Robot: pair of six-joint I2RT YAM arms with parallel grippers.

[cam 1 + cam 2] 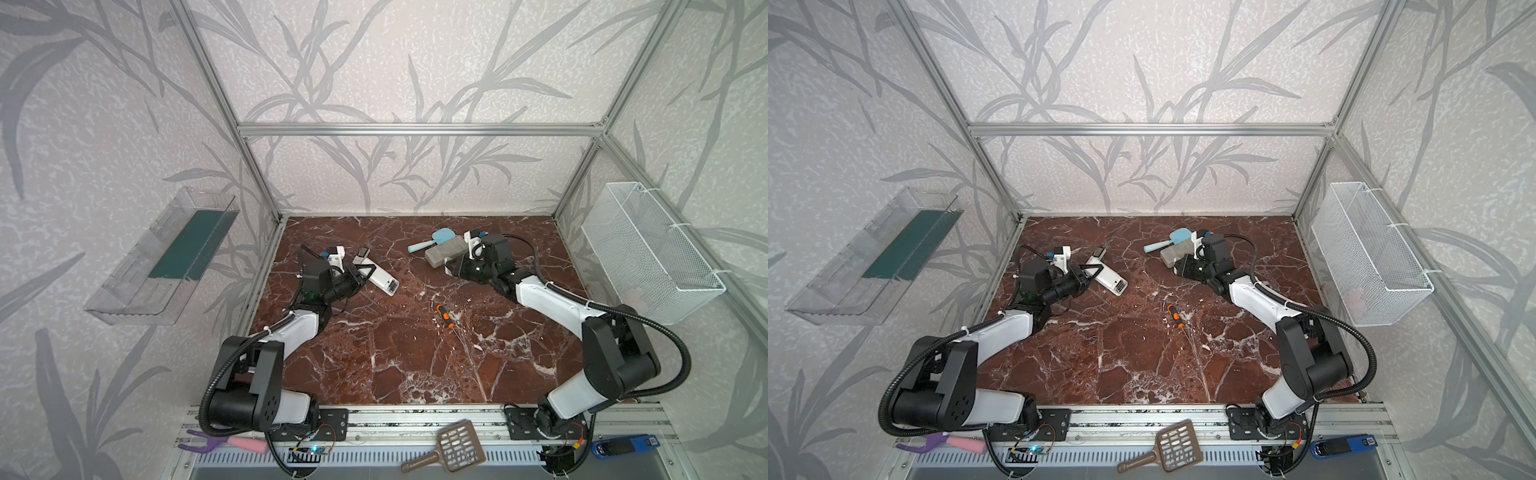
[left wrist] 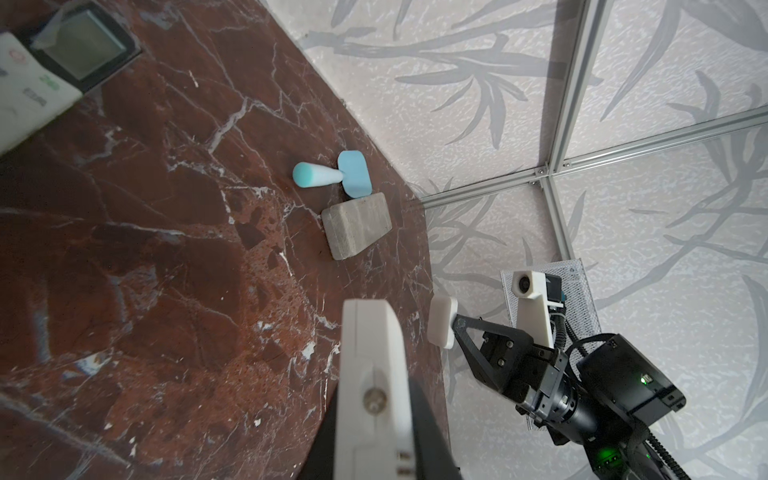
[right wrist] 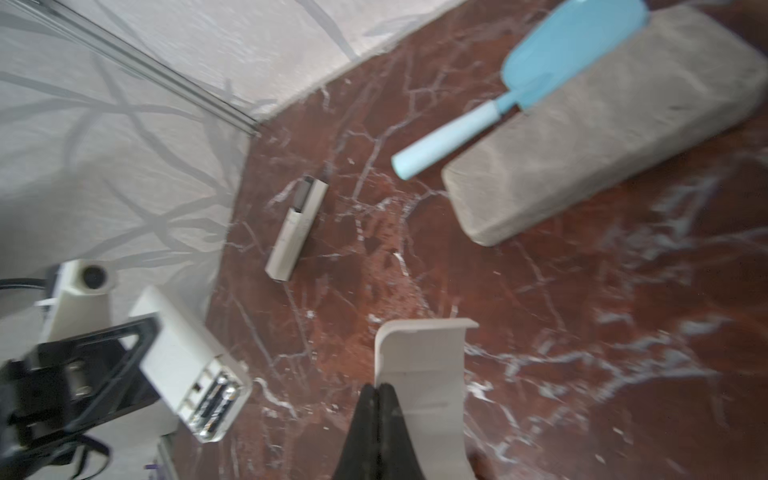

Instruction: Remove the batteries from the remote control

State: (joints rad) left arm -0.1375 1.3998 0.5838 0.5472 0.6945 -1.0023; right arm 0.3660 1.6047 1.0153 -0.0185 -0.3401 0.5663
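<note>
**Left gripper clamps the opened remote; right gripper pinches its cover**

On the brown marbled tabletop (image 1: pixel 374 365), one grey stone block (image 1: pixel 446 252) and one light blue paddle-shaped tool (image 1: pixel 434 240) lie touching. They sit right of centre in both top views, just beside the right gripper (image 3: pixel 377 390). One orange-handled screwdriver (image 1: pixel 444 316) lies alone near the middle, well apart from both arms. A second white remote (image 1: pixel 362 254), with a dark screen at its far end, lies on the marble just behind the held one.

One clear plastic bin (image 1: pixel 162 257) hangs on the wall at the left of the frame. One white wire basket (image 1: pixel 652 249) hangs on the wall at the right. Along the bottom edge, off the marble, lie:
- one brown slotted scoop (image 1: pixel 453 451)
- one purple-and-pink tool (image 1: pixel 224 444)
- one blue device (image 1: pixel 623 446)

The left gripper (image 1: pixel 370 275) is clamped across the white remote control (image 1: pixel 382 281), left of centre in both top views. The remote's free end points toward the middle of the table.

The right wrist view shows the compartment at that end uncovered. Two batteries (image 3: pixel 216 399) lie side by side in it, dark with silvery ends, though the picture is blurred.

The right gripper's black fingers are pressed together on one white curved battery cover (image 3: pixel 424 357). The cover is held apart from the remote.
</note>
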